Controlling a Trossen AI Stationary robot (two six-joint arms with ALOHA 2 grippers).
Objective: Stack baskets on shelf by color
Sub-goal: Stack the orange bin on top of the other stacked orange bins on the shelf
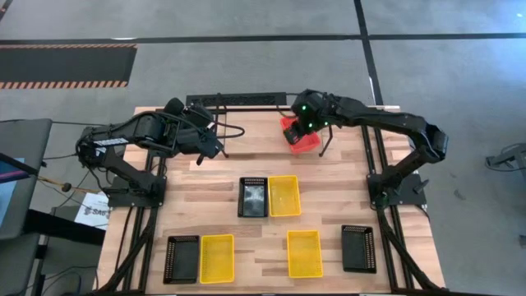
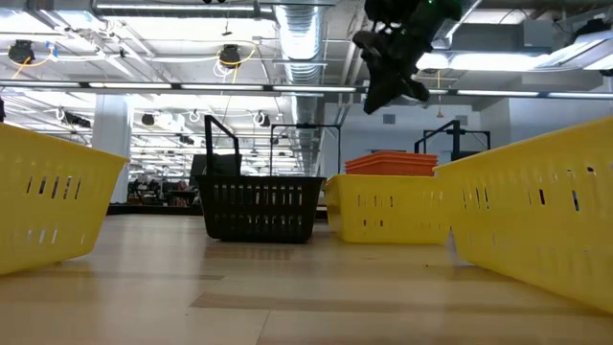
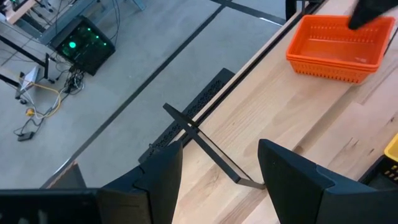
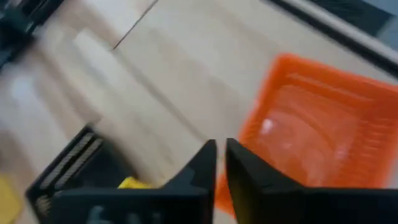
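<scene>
The right gripper [image 1: 302, 125] hangs above the red baskets [image 1: 301, 136], which sit near the far edge of the table [image 1: 329, 185], to the right of its middle. Its jaws are almost together and hold nothing; in the right wrist view the fingertips [image 4: 208, 155] are just beside the red stack [image 4: 317, 130].

The left gripper [image 1: 215, 146] is over the far left part of the table with its jaws apart and empty, above a thin black rod [image 3: 208, 146], probably a part of the shelf [image 1: 238, 100] at the far edge.

A black basket [image 1: 252, 196] touches a yellow basket [image 1: 284, 196] at the table's middle. Near the front edge lie a black one [image 1: 182, 259] beside a yellow one [image 1: 217, 258], then another yellow basket [image 1: 304, 253] and, apart from it, another black basket [image 1: 358, 248].
</scene>
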